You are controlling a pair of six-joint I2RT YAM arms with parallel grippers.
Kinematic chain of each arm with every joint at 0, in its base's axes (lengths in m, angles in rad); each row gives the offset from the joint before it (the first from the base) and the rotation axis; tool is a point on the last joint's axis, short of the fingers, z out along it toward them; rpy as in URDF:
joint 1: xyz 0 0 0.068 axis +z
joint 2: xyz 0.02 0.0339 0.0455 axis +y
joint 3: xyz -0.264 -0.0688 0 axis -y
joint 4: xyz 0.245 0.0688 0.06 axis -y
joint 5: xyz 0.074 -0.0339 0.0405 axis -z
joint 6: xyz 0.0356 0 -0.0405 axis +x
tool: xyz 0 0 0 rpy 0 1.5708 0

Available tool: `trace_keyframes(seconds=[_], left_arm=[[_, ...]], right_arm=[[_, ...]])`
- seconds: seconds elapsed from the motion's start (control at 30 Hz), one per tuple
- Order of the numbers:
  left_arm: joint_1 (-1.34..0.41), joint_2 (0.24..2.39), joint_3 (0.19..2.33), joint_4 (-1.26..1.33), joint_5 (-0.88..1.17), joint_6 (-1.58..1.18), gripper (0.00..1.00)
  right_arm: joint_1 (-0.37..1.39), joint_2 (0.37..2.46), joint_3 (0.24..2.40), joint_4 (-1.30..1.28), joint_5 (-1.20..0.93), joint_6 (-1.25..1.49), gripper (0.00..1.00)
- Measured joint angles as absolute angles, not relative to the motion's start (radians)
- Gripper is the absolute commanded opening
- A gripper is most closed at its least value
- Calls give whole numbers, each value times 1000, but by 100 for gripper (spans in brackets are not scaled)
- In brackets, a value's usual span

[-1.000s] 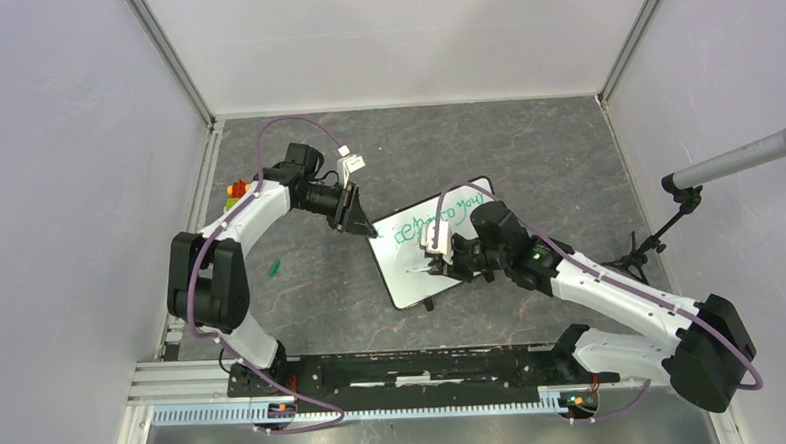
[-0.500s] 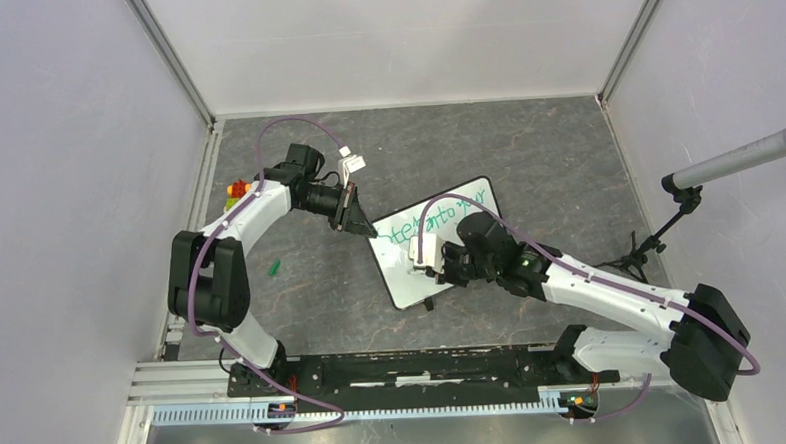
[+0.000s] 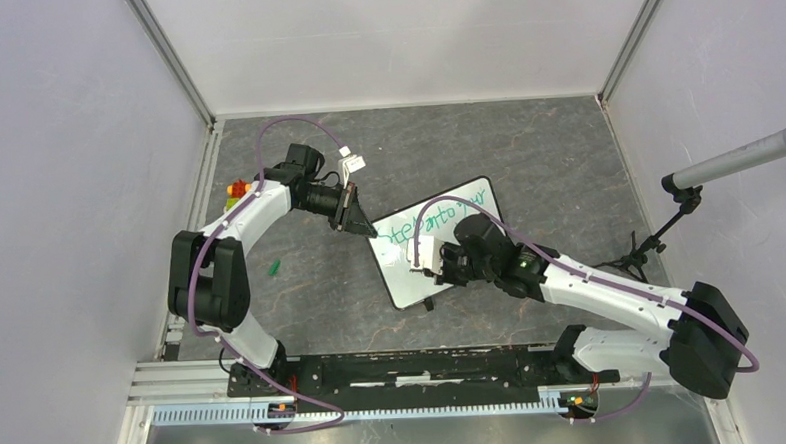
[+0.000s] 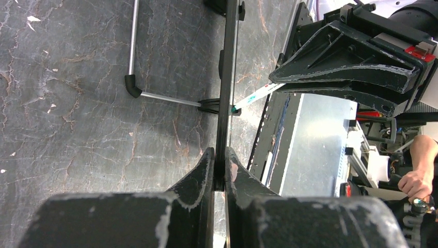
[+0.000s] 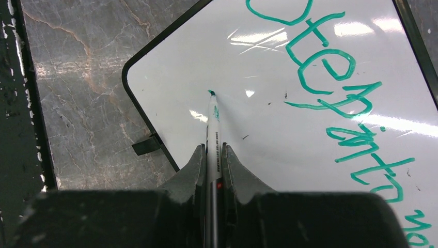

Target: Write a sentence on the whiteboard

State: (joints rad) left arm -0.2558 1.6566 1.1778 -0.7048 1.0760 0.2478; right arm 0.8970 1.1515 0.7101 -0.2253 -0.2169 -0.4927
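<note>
- Whiteboard (image 3: 404, 287) is seen on the worktop (image 3: 526, 146), edge clamped by the left end effector (image 4: 219, 157).
- Since a second ago, the right end effector (image 5: 213, 152), clamped on a marker (image 5: 213, 121), has been turned slightly.
- Counted: one whiteboard, one marker, one line of the sentence (image 3: 434, 218).

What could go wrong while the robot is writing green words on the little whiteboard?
1. The left claw pinches only the thin edge of the whiteboard, so pressing with the marker might make the board slip or tip.
2. The right claw works close to the green sentence; brushing it could smudge the letters.
3. The marker tip sits near the board's corner, so a stroke might run off the frame.
</note>
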Motion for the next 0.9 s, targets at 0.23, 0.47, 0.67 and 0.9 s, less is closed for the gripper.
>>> trace_keyframes(seconds=[0.23,0.47,0.67,0.9], left_arm=[[-256,1658,1178,-704,1076,248,2],[-256,1659,1178,-704,1076,248,2],[-256,1660,1178,-704,1077,248,2],[-256,1660,1178,-704,1077,248,2]], right_arm=[[901,1147,713,-226,-188,-494,0],[901,1146,734,-225,-154,-495,0],[901,1146,744,-226,-134,-496,0],[901,1146,744,-235,-139,-505,0]])
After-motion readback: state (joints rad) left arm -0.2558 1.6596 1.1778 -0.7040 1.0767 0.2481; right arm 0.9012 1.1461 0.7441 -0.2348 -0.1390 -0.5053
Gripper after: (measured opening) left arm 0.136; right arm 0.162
